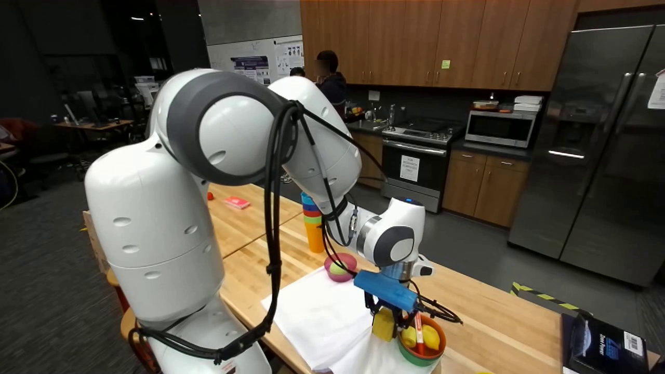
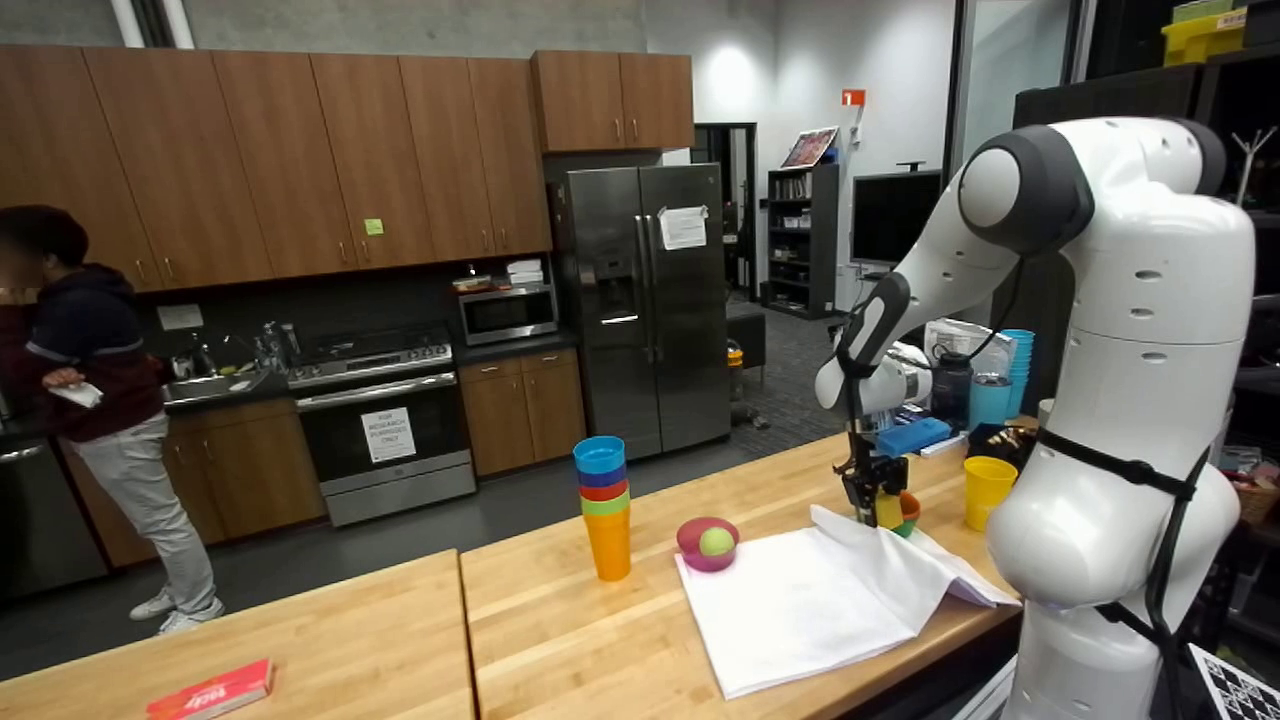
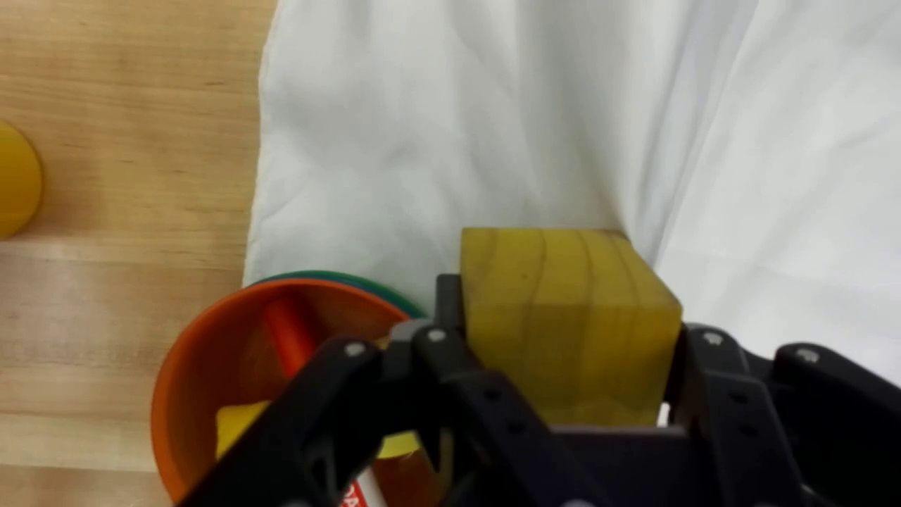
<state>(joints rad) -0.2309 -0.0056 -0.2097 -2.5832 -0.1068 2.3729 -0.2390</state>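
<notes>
1. In the wrist view, your end effector (image 3: 563,334) hides part of the orange bowl (image 3: 186,373).
2. Your arm (image 1: 234,132) arches downward, gripping the yellow block (image 3: 556,271) over white cloth (image 3: 394,141), beside the bowl.

Paper (image 2: 387,434) on the oven (image 2: 440,430) reads "FOR RESEARCH PURPOSES ONLY". Red wall sign (image 2: 853,97), above and right of the oven: "1". Black box (image 1: 605,347), right of the oven and nearer the camera in an exterior view: "Power", rest unclear. Marker (image 3: 367,488), well in front of the oven: only "DA" legible. Fridge paper (image 2: 684,228), right of the oven: too small.
</notes>
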